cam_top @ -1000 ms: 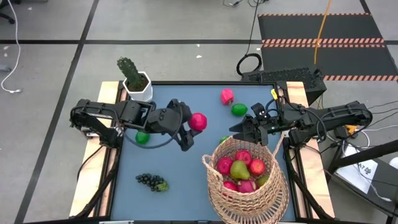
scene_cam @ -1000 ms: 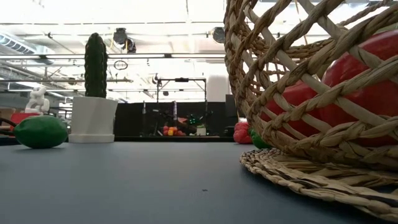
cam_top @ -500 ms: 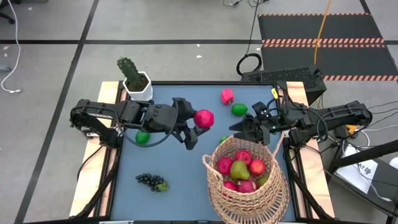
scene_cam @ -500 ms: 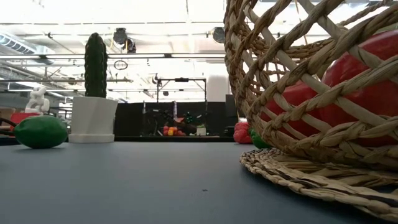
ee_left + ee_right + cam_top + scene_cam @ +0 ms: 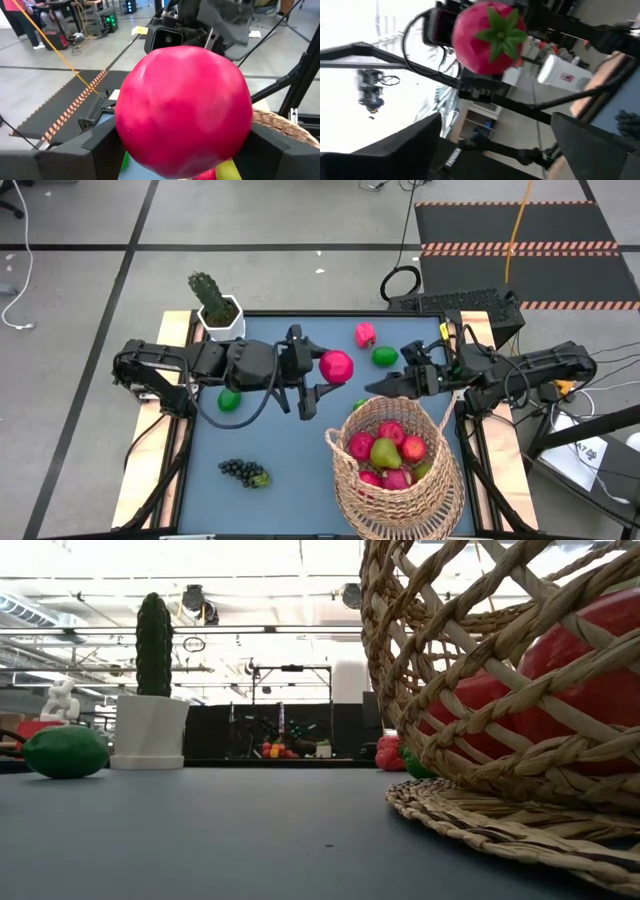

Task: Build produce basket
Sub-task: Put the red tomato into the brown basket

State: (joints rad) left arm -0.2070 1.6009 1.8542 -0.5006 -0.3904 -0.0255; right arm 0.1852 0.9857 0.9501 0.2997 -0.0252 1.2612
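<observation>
- The left claw (image 5: 322,376) pinches a pink fruit (image 5: 336,366), carried above the table (image 5: 270,440).
- Just beyond it sits the basket (image 5: 395,465), already holding several fruits.
- The right claw (image 5: 385,385) hovers spread and empty over the basket's far rim.
- Next, I judge: carry the fruit to the open right claw, which then takes it.

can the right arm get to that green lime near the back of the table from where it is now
Probably yes. The green lime lies in the open beside the right gripper, whose fingers are open and empty. Nothing sits between them; the basket is on the near side.
</observation>
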